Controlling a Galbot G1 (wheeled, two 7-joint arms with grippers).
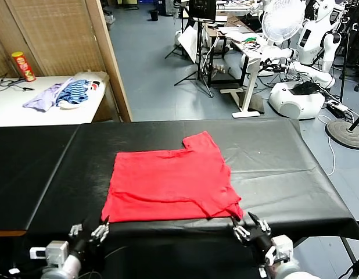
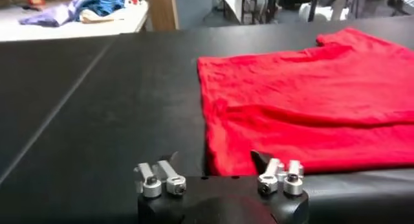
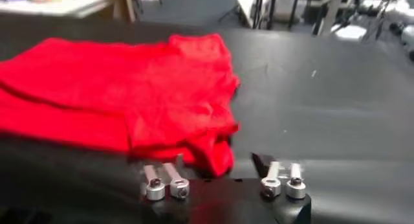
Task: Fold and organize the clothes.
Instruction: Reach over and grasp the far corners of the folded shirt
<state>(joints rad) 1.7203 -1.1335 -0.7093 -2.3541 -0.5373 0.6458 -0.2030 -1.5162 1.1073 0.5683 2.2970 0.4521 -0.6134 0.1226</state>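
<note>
Red T-shirt (image 1: pixel 171 185) lies partly folded on the black table (image 1: pixel 272 168), near edge almost at the table's front lip. Left gripper (image 1: pixel 91 231) sits just off its near-left corner, right gripper (image 1: pixel 250 228) by the near-right corner; both w/ fingers spread apart, holding nothing. Fabric looks thin, soft, light, so it'll sag and bunch when lifted. Best grab pts prob. the two near corners, though the right one looks rumpled, layers hard to tell

A robotics lab, by the look of it. White robots (image 1: pixel 312 29) stand at the back among tripods (image 1: pixel 194 55), cables and a fan (image 1: pixel 282 18) (desks cluttered too). A black-covered table (image 1: pixel 284 168) fills the front.
</note>
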